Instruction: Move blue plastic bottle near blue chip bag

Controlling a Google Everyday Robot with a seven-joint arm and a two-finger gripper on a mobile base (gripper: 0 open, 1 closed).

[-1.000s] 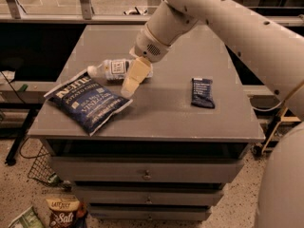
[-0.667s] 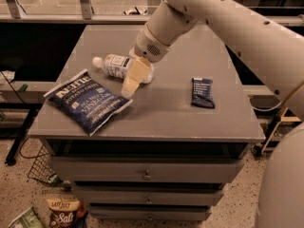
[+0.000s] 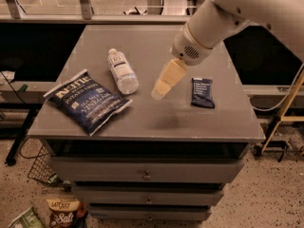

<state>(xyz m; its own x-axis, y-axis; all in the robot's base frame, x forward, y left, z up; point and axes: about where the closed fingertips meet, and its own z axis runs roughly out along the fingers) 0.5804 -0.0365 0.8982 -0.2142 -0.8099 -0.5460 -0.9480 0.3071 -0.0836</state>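
Grey tabletop (image 3: 156, 115) seen from above: what lies on it?

Three things. At the left is a blue chip bag (image 3: 88, 100), dark navy with white lettering, lying flat near the front edge. A blue plastic bottle (image 3: 122, 71) lies on its side just beside the bag's far right corner, with its white cap pointing away toward the back. At the right, well apart from both, lies a small dark blue snack bar (image 3: 203, 92).

Where is the robot's arm?

A white arm reaches in from the upper right. Its gripper (image 3: 157, 94) hangs over the middle of the table, between the bottle and the snack bar.

Is it holding anything?

No. The cream fingers (image 3: 168, 77) are wide open with nothing in them, and they are clear of the bottle.

Anything below?

Drawers sit under the tabletop, and a brown-and-white chip bag (image 3: 64, 213) lies on the floor.
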